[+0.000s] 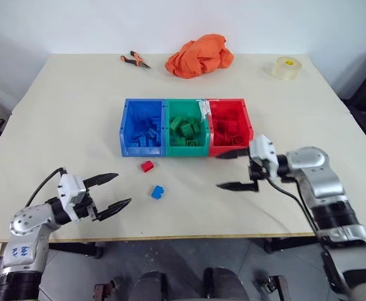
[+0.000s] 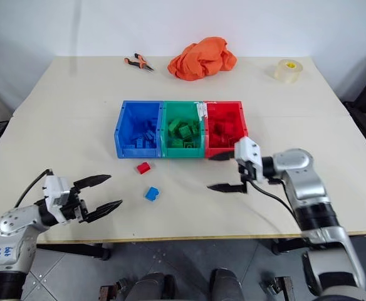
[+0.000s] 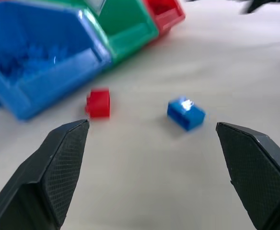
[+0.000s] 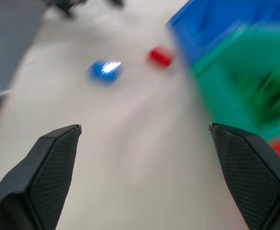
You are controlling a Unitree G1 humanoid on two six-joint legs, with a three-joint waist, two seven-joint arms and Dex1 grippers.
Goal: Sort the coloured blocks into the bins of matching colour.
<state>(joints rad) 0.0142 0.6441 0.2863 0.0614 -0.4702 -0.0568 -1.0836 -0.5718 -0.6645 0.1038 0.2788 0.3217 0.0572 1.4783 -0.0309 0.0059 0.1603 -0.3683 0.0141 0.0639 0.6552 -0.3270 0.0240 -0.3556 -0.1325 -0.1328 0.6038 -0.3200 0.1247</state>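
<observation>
Three joined bins stand mid-table: blue bin (image 1: 143,128), green bin (image 1: 186,127), red bin (image 1: 229,125), each holding several blocks of its own colour. A loose red block (image 1: 147,166) lies just in front of the blue bin, and a loose blue block (image 1: 157,192) lies nearer the front edge. My left gripper (image 1: 112,191) hovers open near the front left edge, pointing toward both loose blocks. My right gripper (image 1: 231,169) is open and empty in front of the red bin, pointing left.
An orange cloth (image 1: 198,55) lies at the back centre, with pliers (image 1: 135,60) to its left and a tape roll (image 1: 286,68) at the back right. The table's front edge (image 1: 183,237) runs just below both arms.
</observation>
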